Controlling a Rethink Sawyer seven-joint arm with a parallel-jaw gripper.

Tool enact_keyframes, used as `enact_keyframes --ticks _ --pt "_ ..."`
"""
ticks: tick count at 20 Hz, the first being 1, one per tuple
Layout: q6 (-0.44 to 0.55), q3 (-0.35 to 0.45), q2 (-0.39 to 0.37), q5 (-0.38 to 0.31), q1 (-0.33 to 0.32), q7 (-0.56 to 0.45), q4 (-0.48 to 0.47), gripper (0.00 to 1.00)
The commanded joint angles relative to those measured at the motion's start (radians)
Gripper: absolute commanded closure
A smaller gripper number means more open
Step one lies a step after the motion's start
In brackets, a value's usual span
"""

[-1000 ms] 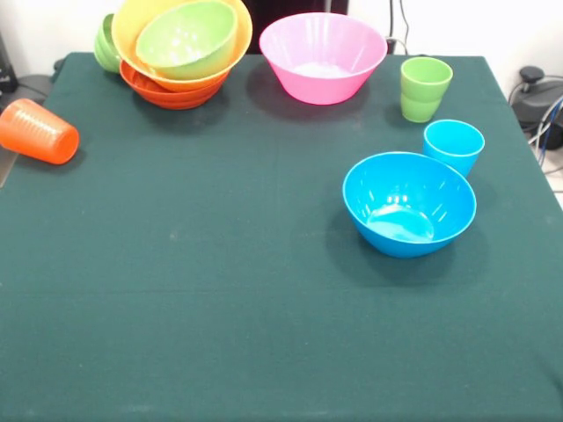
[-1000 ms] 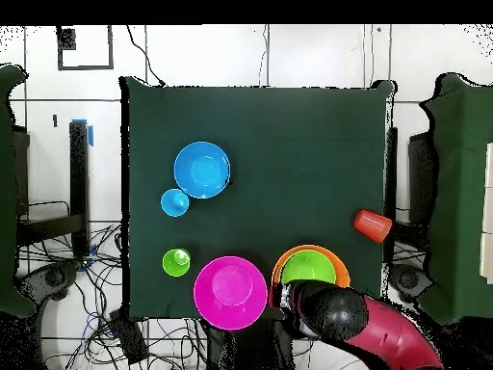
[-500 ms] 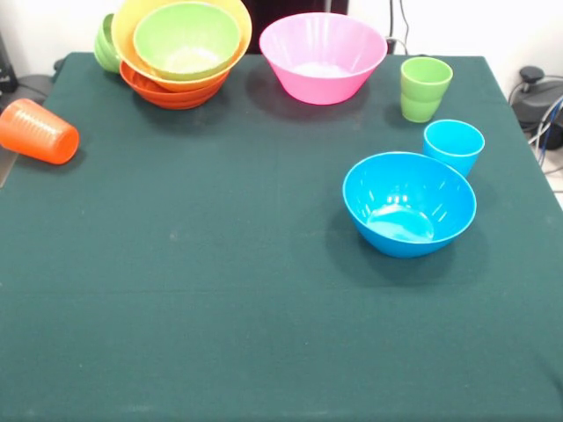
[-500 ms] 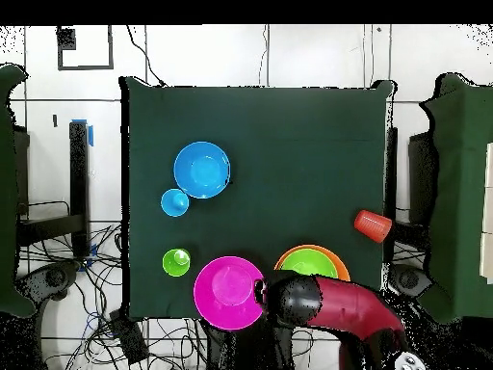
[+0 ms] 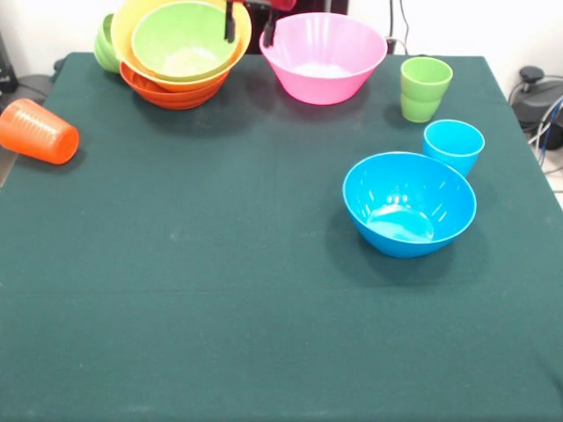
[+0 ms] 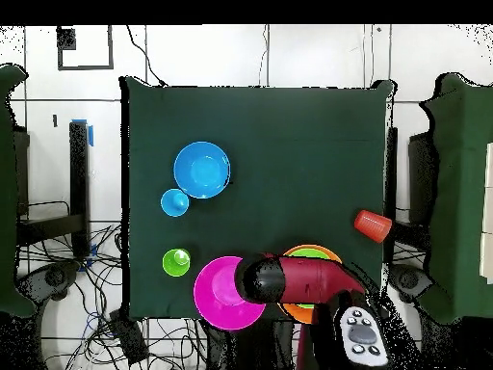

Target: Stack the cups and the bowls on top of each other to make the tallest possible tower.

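The gripper (image 5: 249,25) hangs at the far edge, fingers apart and empty, between the green bowl (image 5: 185,40) and the pink bowl (image 5: 323,57); the orange cup (image 5: 37,131) lies tipped at the left.

A robotics lab is showing here: a red and black robot arm (image 6: 308,281) is reaching over a tabletop (image 6: 289,145) draped in dark green cloth, loose cables (image 6: 87,279) are trailing across the pale tiled floor (image 6: 212,58), and equipment is standing at both sides.
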Motion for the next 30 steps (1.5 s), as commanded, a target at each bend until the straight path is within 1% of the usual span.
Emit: enact_keyframes --ticks 1,3,5,10,13,15,18,25,30 --pt "-0.116 -0.039 0.188 -0.026 0.091 0.192 -0.165 0.0" --pt "-0.121 -0.044 0.202 -0.025 0.101 0.193 -0.178 0.0" --pt "-0.121 -0.056 0.195 -0.034 0.112 0.189 -0.186 0.0" --pt "-0.128 -0.039 0.203 -0.034 0.079 0.154 -0.187 0.0" --pt "-0.13 -0.038 0.203 -0.033 0.081 0.153 -0.186 0.0" --pt "-0.107 -0.048 0.194 -0.018 0.099 0.17 -0.182 0.0" --pt "-0.101 -0.088 0.179 -0.006 0.156 0.214 -0.173 0.0" --pt "-0.098 -0.085 0.182 0.01 0.153 0.197 -0.169 0.0" --pt "-0.024 -0.111 0.14 0.034 0.205 0.209 -0.171 0.0"
